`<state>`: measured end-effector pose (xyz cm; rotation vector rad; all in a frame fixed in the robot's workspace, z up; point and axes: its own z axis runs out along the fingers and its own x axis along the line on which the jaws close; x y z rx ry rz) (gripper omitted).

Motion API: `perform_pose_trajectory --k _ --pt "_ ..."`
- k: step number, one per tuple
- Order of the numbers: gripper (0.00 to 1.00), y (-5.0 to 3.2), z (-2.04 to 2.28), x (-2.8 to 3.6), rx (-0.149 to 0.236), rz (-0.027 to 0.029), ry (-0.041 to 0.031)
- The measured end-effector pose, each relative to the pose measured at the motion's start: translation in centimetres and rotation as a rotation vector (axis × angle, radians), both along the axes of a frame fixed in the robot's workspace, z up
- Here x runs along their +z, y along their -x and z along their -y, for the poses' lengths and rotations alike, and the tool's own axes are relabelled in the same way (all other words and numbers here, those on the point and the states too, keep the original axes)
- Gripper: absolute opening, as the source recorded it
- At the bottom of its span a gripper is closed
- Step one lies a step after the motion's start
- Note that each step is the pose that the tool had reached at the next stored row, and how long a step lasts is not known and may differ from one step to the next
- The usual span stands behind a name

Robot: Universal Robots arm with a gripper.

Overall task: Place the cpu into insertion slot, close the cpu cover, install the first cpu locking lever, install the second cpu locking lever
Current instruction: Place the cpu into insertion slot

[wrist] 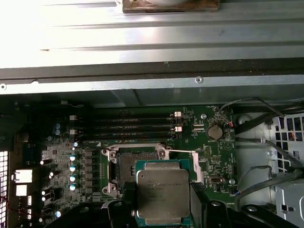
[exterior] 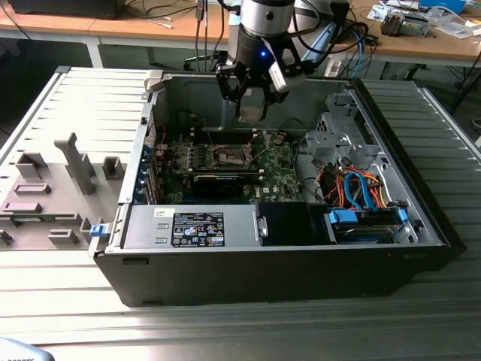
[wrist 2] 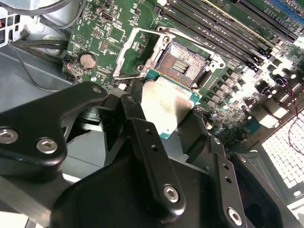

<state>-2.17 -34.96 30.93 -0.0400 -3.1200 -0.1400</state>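
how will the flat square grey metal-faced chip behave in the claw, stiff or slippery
Probably stiff: the flat square grey metal-faced chip shows no bend, held by its edges in the black claw. Its smooth metal face looks slippery, so it might twist. Likely light, being so thin.

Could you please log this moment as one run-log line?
gripper: shut on chip | chip: held above board, not in socket | cover: open

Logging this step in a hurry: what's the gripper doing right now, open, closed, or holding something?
The gripper is shut on the cpu, holding it above the insertion slot, not yet seated.
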Motion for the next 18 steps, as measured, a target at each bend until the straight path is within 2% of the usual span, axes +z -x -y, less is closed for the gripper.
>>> perform_pose_trajectory --k 18 --pt "0.54 0.00 0.00 -0.34 0.000 0.0000 0.0000"
